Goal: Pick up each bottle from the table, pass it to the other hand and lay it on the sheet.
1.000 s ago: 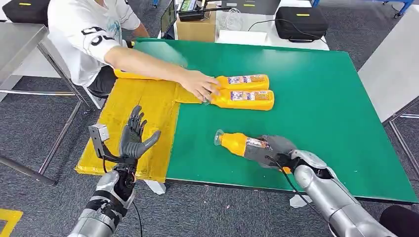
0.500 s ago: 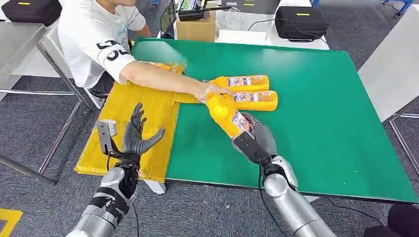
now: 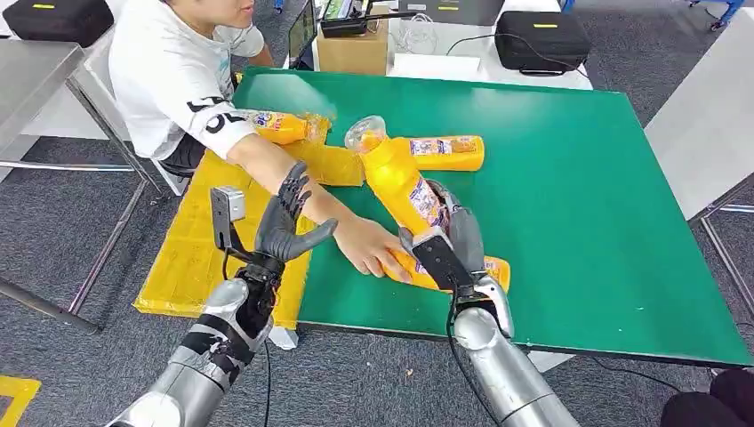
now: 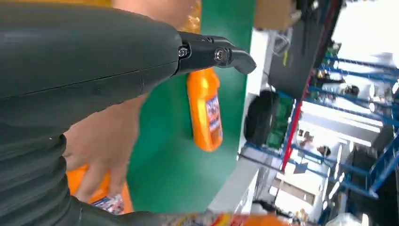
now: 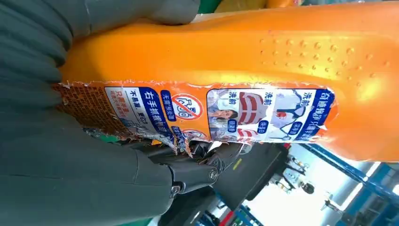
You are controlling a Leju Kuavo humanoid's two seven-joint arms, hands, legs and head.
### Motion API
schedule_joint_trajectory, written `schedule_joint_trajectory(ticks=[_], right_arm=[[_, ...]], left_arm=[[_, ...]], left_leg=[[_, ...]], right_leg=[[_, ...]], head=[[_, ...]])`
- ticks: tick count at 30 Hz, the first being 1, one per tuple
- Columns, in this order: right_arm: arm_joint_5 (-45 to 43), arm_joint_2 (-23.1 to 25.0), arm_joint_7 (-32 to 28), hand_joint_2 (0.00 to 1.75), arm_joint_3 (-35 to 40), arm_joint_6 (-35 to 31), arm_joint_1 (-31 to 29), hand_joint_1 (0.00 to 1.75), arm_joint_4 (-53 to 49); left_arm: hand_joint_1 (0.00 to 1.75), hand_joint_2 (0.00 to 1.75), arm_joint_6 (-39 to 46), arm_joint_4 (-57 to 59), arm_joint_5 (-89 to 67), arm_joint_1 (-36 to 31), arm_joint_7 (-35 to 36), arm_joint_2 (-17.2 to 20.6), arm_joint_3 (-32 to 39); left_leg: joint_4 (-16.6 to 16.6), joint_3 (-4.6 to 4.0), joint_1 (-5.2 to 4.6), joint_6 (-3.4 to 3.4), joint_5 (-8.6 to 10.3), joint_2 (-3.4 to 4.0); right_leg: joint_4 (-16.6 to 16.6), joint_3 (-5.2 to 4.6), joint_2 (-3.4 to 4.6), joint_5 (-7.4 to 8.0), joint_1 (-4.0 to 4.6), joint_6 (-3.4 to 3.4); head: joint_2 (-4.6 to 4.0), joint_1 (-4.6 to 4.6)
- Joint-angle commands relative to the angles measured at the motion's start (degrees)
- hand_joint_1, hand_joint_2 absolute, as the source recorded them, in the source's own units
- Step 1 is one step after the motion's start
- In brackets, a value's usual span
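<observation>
Head view: right robot hand (image 3: 447,242) is gripping an orange plastic bottle (image 3: 397,181), lifting it tilted over the green bench (image 3: 578,178); left robot hand (image 3: 283,222) is hovering spread, empty, above the yellow sheet (image 3: 200,240). Right wrist view: fingers (image 5: 188,172) are wrapping the labelled bottle body

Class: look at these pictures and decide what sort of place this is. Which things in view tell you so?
Probably a robotics lab or test workshop: a green work table on grey carpet, black equipment cases and a cardboard box behind it, and blue metal racking in the left wrist view.
</observation>
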Motion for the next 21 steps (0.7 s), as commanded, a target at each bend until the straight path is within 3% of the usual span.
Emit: schedule_joint_trajectory(ticks=[1,21], right_arm=[[0.8,0.9,-1.5,1.75,0.8,-0.6,-5.3,1.75,7.3],[7.3,2.3,-1.8,1.75,6.9,-1.1,-7.4,1.75,8.2]], left_arm=[[0.00,1.75,-1.2,2.6,3.2,-4.5,1.3,0.2,-3.5],[0.00,1.75,-1.1,-1.1,5.0,-5.7,3.4,-0.4,-6.8]], left_leg=[[0.0,0.19,0.03,-0.07,-0.11,0.10],[0.1,0.21,0.04,-0.09,-0.13,0.14]], right_leg=[[0.0,0.18,0.03,-0.08,0.05,-0.11],[0.0,0.20,0.07,-0.10,0.06,-0.12]], head=[[0.00,-0.02],[0.02,-0.02]])
